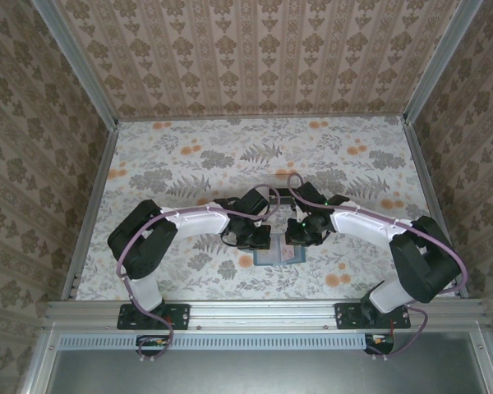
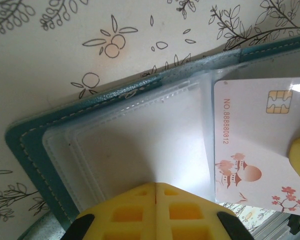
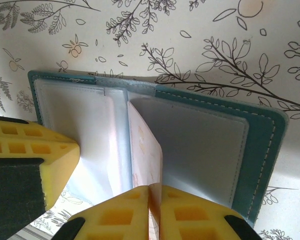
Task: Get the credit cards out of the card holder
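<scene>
A floral-patterned table (image 1: 189,164) is carrying an open teal card holder (image 1: 277,257), lying at lower centre of the frame.

Top view: card holder (image 1: 276,257) partly hidden; left wrist: card (image 2: 255,145) rt edge cut off.

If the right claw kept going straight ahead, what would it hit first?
The right gripper is shut on a pale credit card standing on edge, so it would push that card deeper into the open card holder, probably meeting the clear sleeves at its fold first; depth is unclear.
</scene>
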Robot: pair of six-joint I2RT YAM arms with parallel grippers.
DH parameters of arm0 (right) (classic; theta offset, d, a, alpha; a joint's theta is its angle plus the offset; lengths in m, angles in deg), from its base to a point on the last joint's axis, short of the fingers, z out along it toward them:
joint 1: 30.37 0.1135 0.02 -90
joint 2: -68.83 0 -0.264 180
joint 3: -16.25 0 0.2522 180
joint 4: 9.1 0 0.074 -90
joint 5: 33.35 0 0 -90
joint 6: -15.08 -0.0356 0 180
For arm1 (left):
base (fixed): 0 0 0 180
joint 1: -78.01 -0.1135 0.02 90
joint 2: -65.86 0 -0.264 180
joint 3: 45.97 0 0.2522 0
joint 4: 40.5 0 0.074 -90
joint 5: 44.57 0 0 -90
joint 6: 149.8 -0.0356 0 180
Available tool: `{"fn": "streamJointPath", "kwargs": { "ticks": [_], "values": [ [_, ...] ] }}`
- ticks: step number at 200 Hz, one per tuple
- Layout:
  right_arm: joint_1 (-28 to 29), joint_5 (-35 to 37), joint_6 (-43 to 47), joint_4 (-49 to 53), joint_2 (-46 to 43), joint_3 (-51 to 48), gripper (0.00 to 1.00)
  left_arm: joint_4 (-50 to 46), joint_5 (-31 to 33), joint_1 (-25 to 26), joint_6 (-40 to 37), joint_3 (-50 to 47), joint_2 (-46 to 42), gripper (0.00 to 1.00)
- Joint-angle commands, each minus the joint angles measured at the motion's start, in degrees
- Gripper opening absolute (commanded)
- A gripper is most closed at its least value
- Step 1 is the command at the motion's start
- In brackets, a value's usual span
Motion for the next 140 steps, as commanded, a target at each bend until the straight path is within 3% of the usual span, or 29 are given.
{"fn": "streamJointPath", "kwargs": {
  "ticks": [1, 40, 140],
  "values": [
    [-0.30, -1.28, 0.69, 1.32, 1.35, 0.55, 0.13, -3.24, 1.67, -0.41, -1.02, 0.01, 1.40, 0.06],
    [-0.30, -2.92, -0.85, 0.95, 0.44, 0.35, 0.19, -3.23, 1.67, -0.41, -0.84, 0.10, 1.25, 0.06],
    [-0.30, -4.01, -2.09, 1.67, -1.86, -0.35, 0.15, -3.59, 2.26, -0.43, -0.87, 0.32, 0.45, 0.06]
  ]
}}
